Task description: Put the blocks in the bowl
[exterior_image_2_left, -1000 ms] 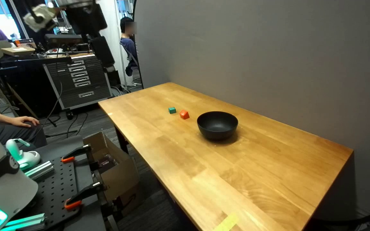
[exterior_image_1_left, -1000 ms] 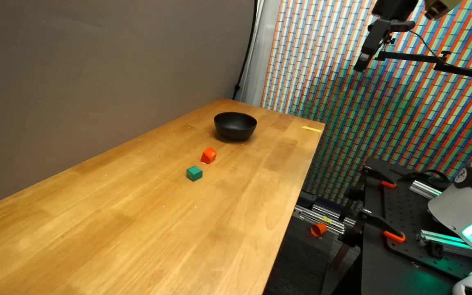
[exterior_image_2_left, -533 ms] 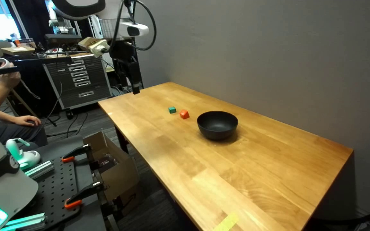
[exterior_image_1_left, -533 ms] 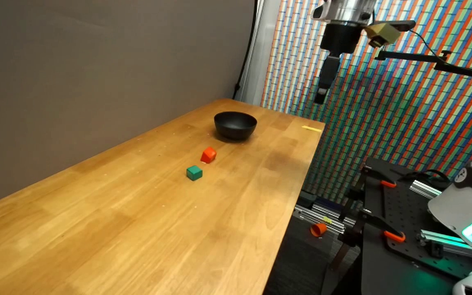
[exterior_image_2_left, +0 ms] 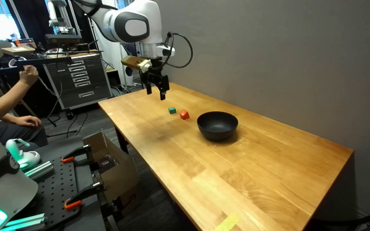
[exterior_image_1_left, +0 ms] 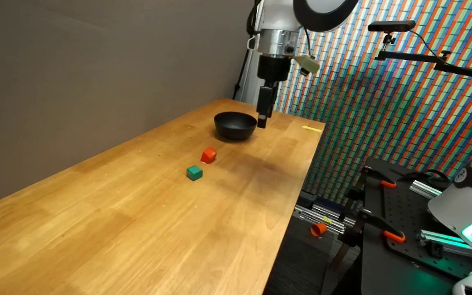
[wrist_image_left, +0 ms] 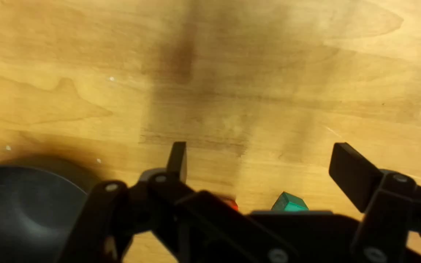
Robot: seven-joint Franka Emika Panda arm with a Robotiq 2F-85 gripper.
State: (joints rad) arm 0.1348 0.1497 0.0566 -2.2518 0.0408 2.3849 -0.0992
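Swung further in over the table (exterior_image_1_left: 117, 229) and lower than half a second ago, the gripper (exterior_image_2_left: 156, 93) hangs above it, released: its blocky black fingers (wrist_image_left: 355, 175) point down and stand wide apart. On the table sits the green block (exterior_image_1_left: 194, 173), flat and smooth-faced, one upright edge turned toward the camera in an exterior view. Just beside it, the red block (exterior_image_2_left: 184, 114) shows slanted edges; whether it tilts cannot be told. In the wrist view the gripper partly covers both. The red block lies between the green block and the bowl (exterior_image_2_left: 217, 128), all three roughly in line and unmoved. Round and upright, the bowl faces straight up, its black wall smooth, with a soft sheen inside. Honey-coloured wood with streaky grain forms the table, marked by yellow tape (exterior_image_2_left: 228, 222) near one edge.
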